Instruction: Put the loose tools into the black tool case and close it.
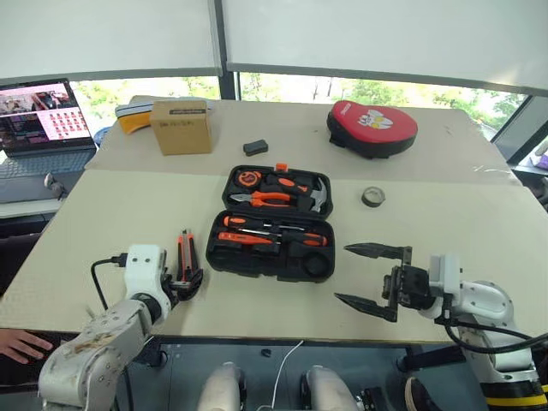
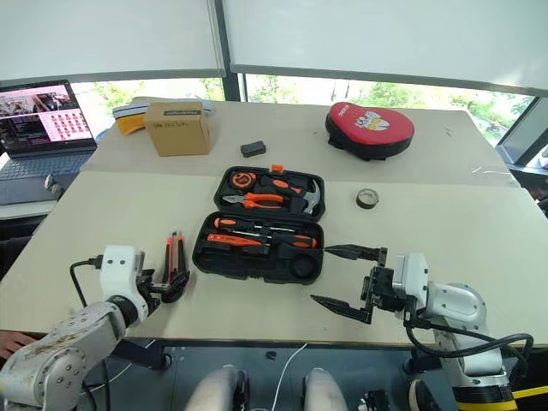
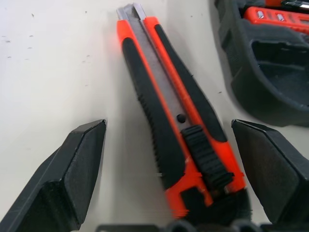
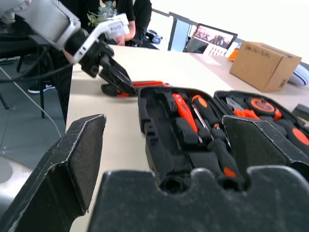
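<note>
Left pincer (image 1: 188, 283): jaws wide, empty, straddling the utility knife (image 3: 176, 121) lying on the surface (image 1: 128, 214).
Advice: close across the knife's handle.
Right pincer (image 1: 373, 277): wide, empty.
Tool case (image 1: 272, 224): open, just beyond.
Tape roll (image 1: 372, 196): farther right.

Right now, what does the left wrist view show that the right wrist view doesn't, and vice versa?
Left wrist alone: the knife's slider button and blade tip up close, lying between the open left fingers. Right wrist alone: the cardboard box, a laptop, and the case's far half with the tape measure. Both: the utility knife, the open tool case, the table.
</note>
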### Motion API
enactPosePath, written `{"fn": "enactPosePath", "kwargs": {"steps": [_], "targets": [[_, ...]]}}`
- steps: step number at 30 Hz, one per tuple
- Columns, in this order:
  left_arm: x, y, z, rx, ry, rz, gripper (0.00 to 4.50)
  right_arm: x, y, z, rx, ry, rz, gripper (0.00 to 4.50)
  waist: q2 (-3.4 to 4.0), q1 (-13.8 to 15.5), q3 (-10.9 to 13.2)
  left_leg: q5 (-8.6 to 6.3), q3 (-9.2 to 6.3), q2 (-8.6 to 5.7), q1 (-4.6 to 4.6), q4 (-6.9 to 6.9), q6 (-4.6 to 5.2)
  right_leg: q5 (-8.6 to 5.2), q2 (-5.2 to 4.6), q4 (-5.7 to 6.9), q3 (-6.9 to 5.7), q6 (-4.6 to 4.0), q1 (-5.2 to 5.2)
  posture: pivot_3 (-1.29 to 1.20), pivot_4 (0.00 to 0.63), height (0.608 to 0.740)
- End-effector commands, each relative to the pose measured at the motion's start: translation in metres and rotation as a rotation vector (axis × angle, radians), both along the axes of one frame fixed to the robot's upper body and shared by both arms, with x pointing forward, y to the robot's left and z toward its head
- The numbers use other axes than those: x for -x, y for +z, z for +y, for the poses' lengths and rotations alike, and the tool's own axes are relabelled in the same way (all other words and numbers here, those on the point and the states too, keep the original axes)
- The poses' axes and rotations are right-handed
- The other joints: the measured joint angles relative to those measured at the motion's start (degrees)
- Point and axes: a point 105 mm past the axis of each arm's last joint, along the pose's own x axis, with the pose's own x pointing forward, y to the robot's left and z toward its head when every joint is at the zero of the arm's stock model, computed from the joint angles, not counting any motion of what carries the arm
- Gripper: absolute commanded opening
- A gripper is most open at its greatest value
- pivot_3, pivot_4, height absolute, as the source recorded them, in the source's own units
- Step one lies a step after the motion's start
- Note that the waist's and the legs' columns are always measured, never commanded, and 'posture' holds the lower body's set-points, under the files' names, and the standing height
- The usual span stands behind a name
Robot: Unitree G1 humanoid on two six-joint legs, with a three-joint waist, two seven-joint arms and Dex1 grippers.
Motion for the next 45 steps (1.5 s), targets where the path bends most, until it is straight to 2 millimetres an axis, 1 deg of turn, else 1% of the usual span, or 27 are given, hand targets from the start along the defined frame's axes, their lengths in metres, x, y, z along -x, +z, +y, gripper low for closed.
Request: {"fn": "enactPosePath", "kwargs": {"steps": [1,3,5,6,7,10,12,13,15,17,19,20,21,22,23,25,27,29,30,31,32,33,35,37,38,41,45], "targets": [[-0.009,-0.004,-0.009,0.024,-0.017,0.006,4.45,0.001,0.012,0.002,-0.030,-0.001,-0.032,4.50,0.02,0.1,0.0,0.00,0.01,0.00,0.00,0.00,0.00,0.00,-0.02,-0.01,0.00,0.00,0.00,0.00,0.150,0.740],[-0.008,-0.011,-0.015,0.038,-0.049,0.047,4.45,0.003,0.011,0.004,-0.029,0.005,-0.018,4.50,0.05,0.2,0.0,0.00,0.01,-0.02,0.00,0.00,0.00,0.00,-0.05,-0.01,-0.01,0.00,0.01,0.00,0.150,0.740],[-0.009,-0.017,-0.011,0.005,-0.035,0.078,4.45,0.005,0.011,0.006,-0.030,0.014,-0.008,4.50,0.17,0.2,-0.1,0.00,-0.01,-0.02,0.01,0.00,0.00,0.00,-0.06,-0.01,-0.02,0.00,0.03,0.00,0.150,0.740],[-0.008,-0.020,-0.009,-0.004,-0.028,0.098,3.94,0.006,0.012,0.007,-0.034,0.014,-0.007,4.50,0.26,0.3,-0.1,0.00,0.00,-0.02,0.01,0.00,0.00,0.00,-0.08,-0.01,-0.02,0.00,0.04,0.00,0.150,0.740],[-0.008,-0.021,-0.006,-0.006,-0.019,0.106,3.68,0.006,0.013,0.008,-0.038,0.013,-0.006,4.50,0.31,0.3,-0.2,0.00,0.00,-0.04,0.03,0.00,0.00,0.00,-0.10,-0.01,-0.02,0.00,0.04,0.00,0.150,0.740],[-0.005,-0.021,0.000,-0.019,-0.013,0.109,2.55,0.006,0.014,0.009,-0.042,0.015,0.002,4.50,0.38,0.2,-0.2,0.00,0.01,-0.04,0.05,0.00,0.01,0.00,-0.10,-0.01,-0.01,0.00,0.05,0.00,0.150,0.740],[-0.003,-0.020,0.007,-0.027,-0.007,0.107,1.90,0.008,0.014,0.009,-0.038,0.021,0.010,4.50,0.39,0.1,-0.2,0.00,0.01,-0.03,0.04,0.00,0.01,-0.01,-0.09,-0.03,-0.01,0.00,0.04,0.00,0.150,0.740],[-0.004,-0.016,0.014,-0.031,0.004,0.082,1.72,0.008,0.014,0.009,-0.037,0.022,0.012,4.50,0.39,0.0,-0.2,-0.01,0.01,-0.01,0.04,0.00,0.01,-0.01,-0.09,-0.03,-0.01,0.00,0.04,0.00,0.150,0.740],[-0.005,-0.010,0.023,-0.036,0.015,0.053,1.72,0.009,0.014,0.009,-0.036,0.021,0.015,4.50,0.40,-0.1,-0.2,-0.01,0.01,0.00,0.02,-0.02,0.02,-0.01,-0.09,-0.05,-0.01,-0.01,0.01,0.00,0.150,0.740],[-0.009,0.008,0.035,-0.026,-0.029,-0.031,1.72,0.010,0.013,0.009,-0.034,0.020,0.017,4.50,0.39,-0.2,-0.2,-0.01,0.02,0.02,0.03,-0.04,0.02,-0.02,-0.08,-0.05,-0.02,-0.02,0.00,0.00,0.150,0.740],[-0.015,0.038,0.048,-0.062,-0.178,-0.170,1.72,0.010,0.013,0.007,-0.029,0.009,0.016,4.50,0.33,-0.4,-0.2,-0.01,0.02,0.07,0.00,-0.06,0.01,-0.05,-0.04,-0.04,-0.02,-0.08,-0.10,0.00,0.150,0.740],[-0.016,0.046,0.053,-0.097,-0.255,-0.193,1.72,0.010,0.013,0.005,-0.027,0.003,0.015,4.50,0.24,-0.4,-0.1,-0.01,0.03,0.10,-0.04,-0.08,0.00,-0.09,0.00,-0.01,-0.03,-0.16,-0.20,0.00,0.150,0.740],[-0.017,0.056,0.052,-0.116,-0.371,-0.230,1.72,0.009,0.013,0.004,-0.024,-0.002,0.013,4.50,0.18,-0.4,-0.1,0.00,0.03,0.11,-0.13,-0.08,-0.03,-0.15,0.06,0.02,-0.06,-0.29,-0.34,0.00,0.150,0.740],[-0.018,0.061,0.049,-0.122,-0.486,-0.244,1.72,0.009,0.014,0.002,-0.019,-0.007,0.010,4.50,0.18,-0.3,-0.1,0.02,0.03,0.14,-0.27,-0.09,-0.06,-0.31,0.10,0.04,-0.09,-0.64,-0.52,0.00,0.150,0.740],[-0.017,0.068,0.041,-0.127,-0.617,-0.269,1.72,0.009,0.014,0.000,-0.018,-0.016,0.008,4.50,0.25,0.0,0.0,0.03,0.06,0.16,-0.37,-0.09,-0.07,-0.37,0.07,0.07,-0.07,-0.76,-0.67,0.00,0.150,0.740],[-0.014,0.076,0.024,-0.130,-0.866,-0.283,1.72,0.010,0.015,-0.004,-0.008,-0.030,0.009,4.50,0.29,0.4,0.0,0.03,0.09,0.05,-0.48,-0.09,-0.07,-0.38,-0.17,0.06,-0.13,-0.76,-0.75,0.00,0.150,0.740],[-0.012,0.081,0.008,-0.134,-1.072,-0.270,1.72,0.011,0.015,-0.008,0.004,-0.037,0.016,4.50,0.27,0.8,0.0,0.00,0.18,-0.05,-0.56,-0.08,-0.05,-0.37,-0.36,-0.02,-0.16,-0.75,-0.77,0.00,0.150,0.740],[-0.016,0.081,-0.011,-0.159,-1.245,-0.244,1.72,0.012,0.015,-0.010,0.013,-0.038,0.034,4.50,0.25,0.8,0.0,-0.02,0.26,-0.14,-0.71,-0.08,0.06,-0.29,-0.44,-0.17,-0.10,-0.61,-0.73,0.00,0.150,0.740],[-0.019,0.078,-0.018,-0.188,-1.312,-0.223,1.72,0.013,0.015,-0.010,0.014,-0.039,0.042,4.50,0.21,0.7,0.0,-0.01,0.27,-0.15,-0.73,-0.05,0.14,-0.20,-0.41,-0.22,-0.10,-0.46,-0.71,0.00,0.150,0.740],[-0.021,0.076,-0.023,-0.218,-1.372,-0.206,1.72,0.014,0.015,-0.009,0.014,-0.037,0.054,4.50,0.20,0.6,0.0,0.01,0.28,-0.15,-0.75,-0.03,0.23,0.01,-0.34,-0.26,-0.10,-0.08,-0.69,0.00,0.150,0.740],[-0.024,0.072,-0.029,-0.255,-1.428,-0.197,1.72,0.015,0.015,-0.007,0.018,-0.033,0.055,4.50,0.20,0.6,0.0,0.02,0.29,-0.14,-0.77,-0.02,0.24,0.04,-0.27,-0.27,-0.09,-0.03,-0.70,0.00,0.150,0.740],[-0.028,0.069,-0.036,-0.283,-1.473,-0.189,1.72,0.016,0.016,-0.004,0.019,-0.030,0.054,4.50,0.21,0.4,0.0,0.02,0.31,-0.16,-0.80,-0.02,0.25,0.05,-0.22,-0.26,-0.09,0.00,-0.71,0.00,0.150,0.740],[-0.042,0.066,-0.050,-0.311,-1.488,-0.195,1.72,0.017,0.017,0.000,0.010,-0.040,0.046,4.50,0.21,0.1,0.0,0.02,0.30,-0.17,-0.86,-0.01,0.25,0.06,0.01,-0.25,-0.04,0.05,-0.74,0.00,0.150,0.740],[-0.051,0.066,-0.059,-0.325,-1.492,-0.204,1.72,0.017,0.018,0.001,0.001,-0.058,0.039,4.50,0.19,-0.1,0.0,0.05,0.30,-0.07,-1.02,0.03,0.21,0.08,0.25,-0.24,-0.04,0.10,-0.83,0.00,0.150,0.740],[-0.052,0.064,-0.062,-0.341,-1.530,-0.201,1.72,0.019,0.018,0.000,-0.002,-0.080,0.037,4.50,0.17,-0.2,0.0,0.06,0.28,0.01,-1.08,0.05,0.18,0.08,0.39,-0.24,-0.04,0.11,-0.88,0.00,0.150,0.740],[-0.057,0.057,-0.067,-0.388,-1.587,-0.182,1.72,0.022,0.015,-0.006,-0.002,-0.132,0.045,4.50,0.18,-0.2,0.0,0.08,0.23,0.06,-1.10,0.05,0.16,0.06,0.53,-0.17,-0.07,0.07,-0.92,0.00,0.150,0.740],[-0.066,0.050,-0.070,-0.448,-1.614,-0.160,1.72,0.025,0.014,-0.008,-0.003,-0.167,0.045,4.50,0.17,-0.1,0.0,0.10,0.25,0.03,-1.10,0.07,0.13,0.05,0.49,-0.16,-0.06,0.08,-0.89,0.00,0.150,0.740]]}}
